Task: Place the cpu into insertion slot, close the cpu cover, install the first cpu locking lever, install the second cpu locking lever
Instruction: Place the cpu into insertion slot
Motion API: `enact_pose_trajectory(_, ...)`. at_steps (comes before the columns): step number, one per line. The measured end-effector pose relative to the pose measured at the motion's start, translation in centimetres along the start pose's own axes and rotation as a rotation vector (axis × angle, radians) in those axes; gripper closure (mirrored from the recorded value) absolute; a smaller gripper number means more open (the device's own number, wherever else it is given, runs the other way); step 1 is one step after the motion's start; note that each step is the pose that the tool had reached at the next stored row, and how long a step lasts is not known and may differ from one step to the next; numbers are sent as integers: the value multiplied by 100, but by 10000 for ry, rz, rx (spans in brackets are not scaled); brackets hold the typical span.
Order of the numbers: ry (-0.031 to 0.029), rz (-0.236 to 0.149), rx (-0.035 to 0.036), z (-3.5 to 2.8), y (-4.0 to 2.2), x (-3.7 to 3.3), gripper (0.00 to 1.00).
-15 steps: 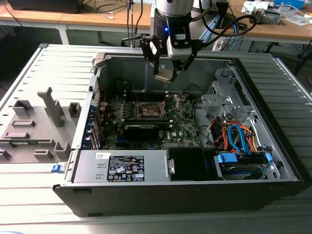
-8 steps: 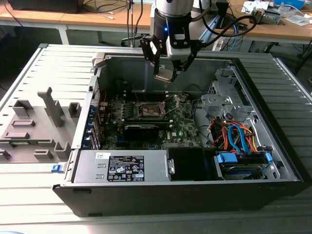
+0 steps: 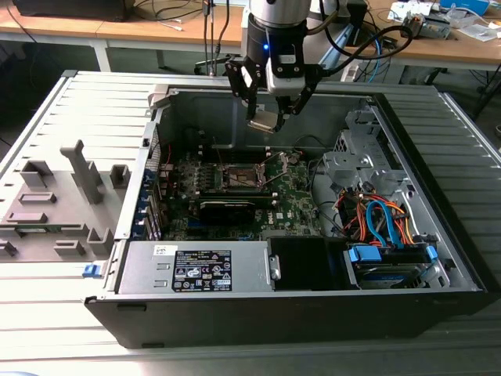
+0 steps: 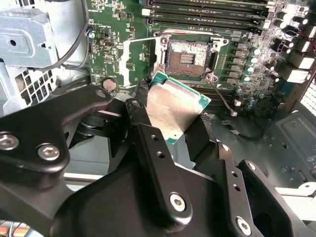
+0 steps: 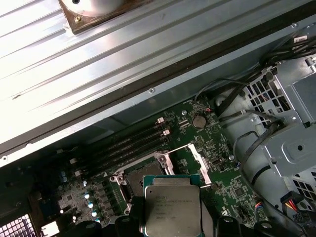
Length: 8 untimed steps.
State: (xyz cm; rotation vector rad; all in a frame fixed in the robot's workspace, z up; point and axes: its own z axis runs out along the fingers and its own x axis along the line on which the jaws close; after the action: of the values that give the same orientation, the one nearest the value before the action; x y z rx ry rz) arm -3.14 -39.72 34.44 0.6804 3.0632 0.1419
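Observation:
My gripper [image 3: 266, 117] hangs over the open computer case, shut on the cpu [image 3: 262, 122]. In the second wrist view the cpu [image 4: 174, 104] is a tilted silver square with a green edge, pinched between the two black fingers [image 4: 144, 123]. The insertion slot [image 4: 190, 52] lies just beyond it on the green motherboard, uncovered, with its brownish contact field showing. The cpu cover [image 4: 132, 60] stands swung open beside the slot. In the first wrist view the cpu [image 5: 173, 207] hides part of the insertion slot [image 5: 140, 178], and the open cover [image 5: 196, 157] shows beside it.
A black card [image 3: 235, 207] lies across the board just in front of the slot. A grey power supply [image 3: 196, 268] sits at the case front, and a drive cage with orange and blue cables [image 3: 383, 221] is at the exterior view's right. A grey fixture tray [image 3: 63, 196] is outside the case.

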Motion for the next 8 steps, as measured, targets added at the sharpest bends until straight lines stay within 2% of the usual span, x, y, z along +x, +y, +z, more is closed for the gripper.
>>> enact_pose_trajectory(8,-18,184,0,0,0,0,45)
